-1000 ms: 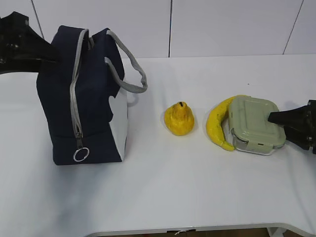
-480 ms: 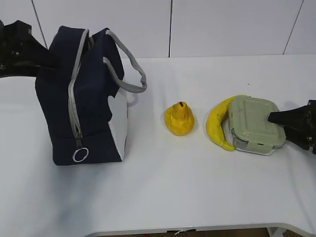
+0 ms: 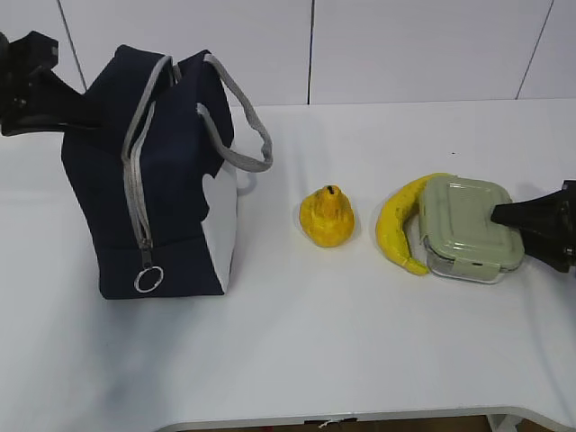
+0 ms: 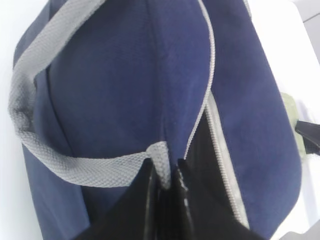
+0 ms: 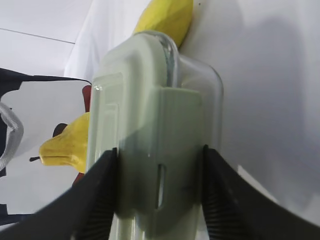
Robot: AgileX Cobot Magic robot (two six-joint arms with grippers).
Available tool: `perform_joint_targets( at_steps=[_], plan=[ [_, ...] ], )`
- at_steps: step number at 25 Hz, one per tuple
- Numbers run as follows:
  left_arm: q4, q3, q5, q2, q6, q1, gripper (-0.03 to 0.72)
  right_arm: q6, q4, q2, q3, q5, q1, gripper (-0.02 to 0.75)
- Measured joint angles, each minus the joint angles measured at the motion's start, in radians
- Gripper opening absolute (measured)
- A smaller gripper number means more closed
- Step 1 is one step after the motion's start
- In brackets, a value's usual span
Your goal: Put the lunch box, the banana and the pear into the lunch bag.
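Left wrist view has the left end effector (image 4: pixel 164 176) pinching the grey handle (image 4: pixel 90 167) of the lunch bag (image 3: pixel 144 180) at the desk's left end, while the right end effector (image 5: pixel 157 190) grips the lunch box (image 3: pixel 470 227) near the right edge, with the banana (image 3: pixel 399 225) touching it and the pear (image 3: pixel 328 216) between.

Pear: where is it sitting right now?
In the exterior view the pear stands on the white table near the middle, right of the bag and left of the banana, touching neither.

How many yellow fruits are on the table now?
2: the pear stands alone between the lunch bag and the banana, which lies against the lunch box. None seems hidden.
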Motion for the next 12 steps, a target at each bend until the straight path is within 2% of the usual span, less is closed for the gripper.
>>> perform_joint_targets(
  at_steps=[7,12],
  plan=[
    [0.000,0.000,0.009,0.000,0.000,0.000,0.011,0.061,-0.064,-0.060,0.000,-0.010,0.000,0.384],
    [-0.049,0.000,0.009,0.000,0.000,0.000,0.011,0.122,-0.087,-0.121,0.000,-0.010,0.000,0.384]
  ],
)
